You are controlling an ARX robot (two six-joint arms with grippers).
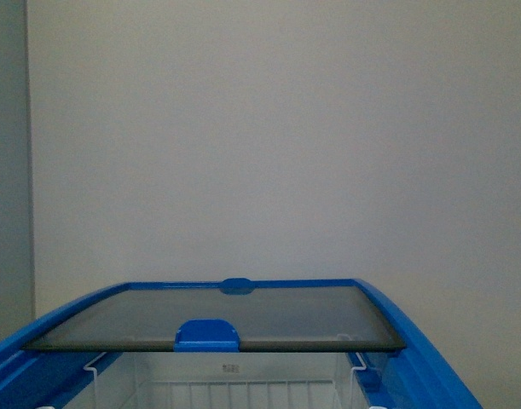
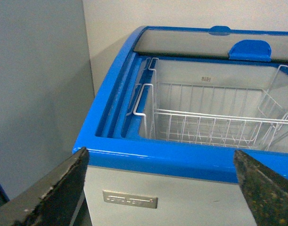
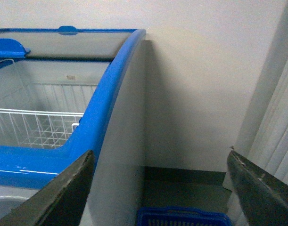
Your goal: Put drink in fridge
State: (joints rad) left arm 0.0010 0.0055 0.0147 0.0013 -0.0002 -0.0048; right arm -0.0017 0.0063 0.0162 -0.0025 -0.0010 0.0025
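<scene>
The fridge (image 1: 418, 358) is a white chest freezer with a blue rim, right in front of me. Its glass lid (image 1: 243, 317) is slid to the back, so the front half is open onto white wire baskets (image 2: 205, 127). The drink is not in any view. My left gripper (image 2: 160, 193) is open and empty, in front of the fridge's near left corner (image 2: 134, 157). My right gripper (image 3: 160, 188) is open and empty, beside the fridge's right side wall (image 3: 122, 155), above the floor. Neither gripper shows in the front view.
A blue plastic lattice basket (image 3: 184, 217) stands on the floor beside the fridge's right side. A taller grey cabinet (image 2: 35, 94) stands close on the fridge's left. A plain wall is behind. A pale curtain (image 3: 275, 155) hangs at the right.
</scene>
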